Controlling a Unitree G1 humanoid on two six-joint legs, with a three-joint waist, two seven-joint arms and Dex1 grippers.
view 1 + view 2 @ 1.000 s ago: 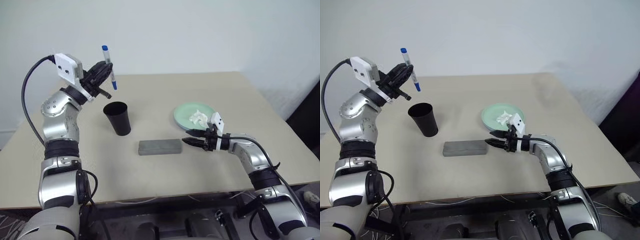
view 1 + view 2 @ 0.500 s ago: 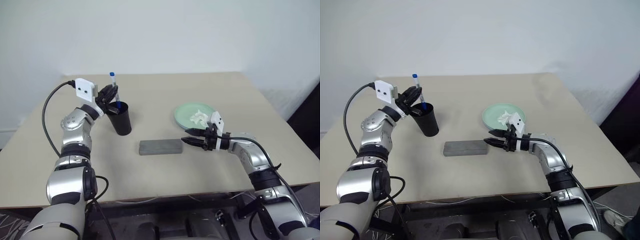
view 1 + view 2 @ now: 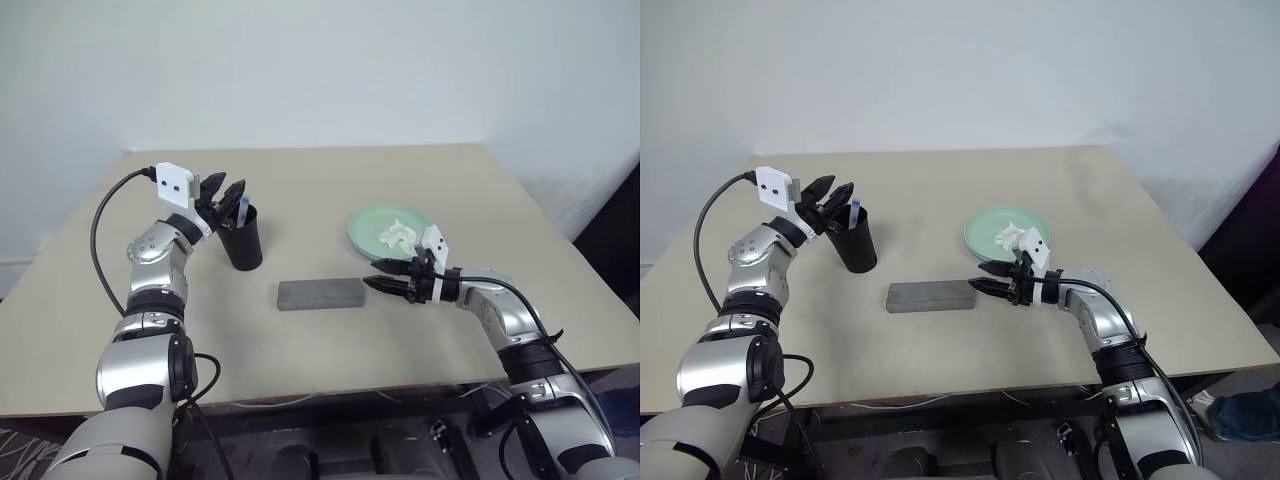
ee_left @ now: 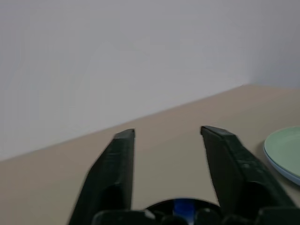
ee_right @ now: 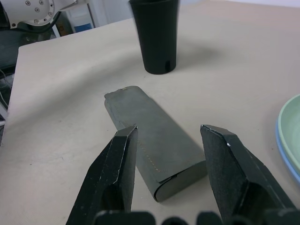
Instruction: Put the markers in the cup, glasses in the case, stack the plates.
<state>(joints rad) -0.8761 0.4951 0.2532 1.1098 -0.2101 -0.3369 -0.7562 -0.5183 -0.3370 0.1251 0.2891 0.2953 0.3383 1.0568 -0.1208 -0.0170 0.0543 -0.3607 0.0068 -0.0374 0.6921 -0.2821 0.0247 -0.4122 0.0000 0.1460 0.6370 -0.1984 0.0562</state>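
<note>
Standing upright on the beige table, the black cup holds a marker, whose pale shaft leans against the rim on the side away from the left arm. The left gripper hovers just above that rim with its two black fingers spread apart and nothing between them; in the left wrist view the fingers frame bare table, and a spot of blue sits inside the dark rim at the base of that picture.

The grey case lies flat and closed nearer the table's front edge, between the cup and the right arm. The right gripper points at the case's near end from the right side, its tips just beside that end but not touching it. Its fingers stand open and empty; the right wrist view shows them straddling the end of the case, with the cup standing beyond.

Behind the right gripper, toward the wall, the mint green plate rests on the table with a crumpled white tissue lying in it. In the right wrist view a light blue rim shows under the green one, so the green plate sits on the blue plate.
</note>
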